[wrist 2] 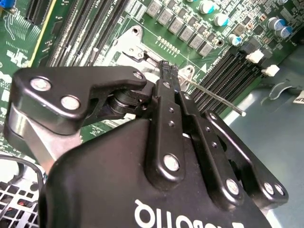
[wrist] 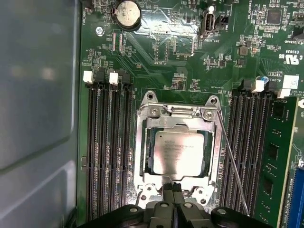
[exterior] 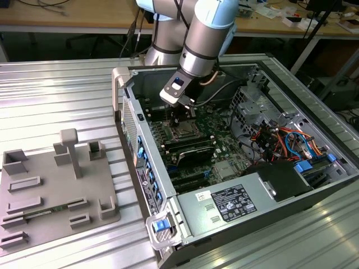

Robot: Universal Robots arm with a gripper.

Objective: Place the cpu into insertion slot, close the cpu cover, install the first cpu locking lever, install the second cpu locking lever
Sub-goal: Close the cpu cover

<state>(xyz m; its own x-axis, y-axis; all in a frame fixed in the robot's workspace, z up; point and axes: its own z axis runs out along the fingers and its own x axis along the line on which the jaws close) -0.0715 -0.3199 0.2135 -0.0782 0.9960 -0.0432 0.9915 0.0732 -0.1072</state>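
In the first wrist view the cpu [wrist: 178, 152] lies flat in the insertion slot [wrist: 150, 97], its dull silver top showing through the window of the cpu cover [wrist: 140, 147]. The cover is down around it. A thin wire locking lever [wrist: 232, 161] runs along one side of the socket and stands free of it; the lever [wrist 2: 213, 97] also shows in the second wrist view. My gripper [wrist: 173, 189] is shut with nothing between its fingers, tips at the cover's edge. In the exterior view the gripper [exterior: 182, 115] hangs just over the socket [exterior: 185, 133] inside the open computer case.
Long black memory slots [wrist: 109, 152] flank the socket on both sides. A coin battery [wrist: 128, 13] sits further along the board. The grey power supply box [exterior: 224, 204], cable bundles [exterior: 280, 140] and case walls [exterior: 126, 84] ring the board. A grey fixture plate [exterior: 50, 190] lies at the exterior view's left.
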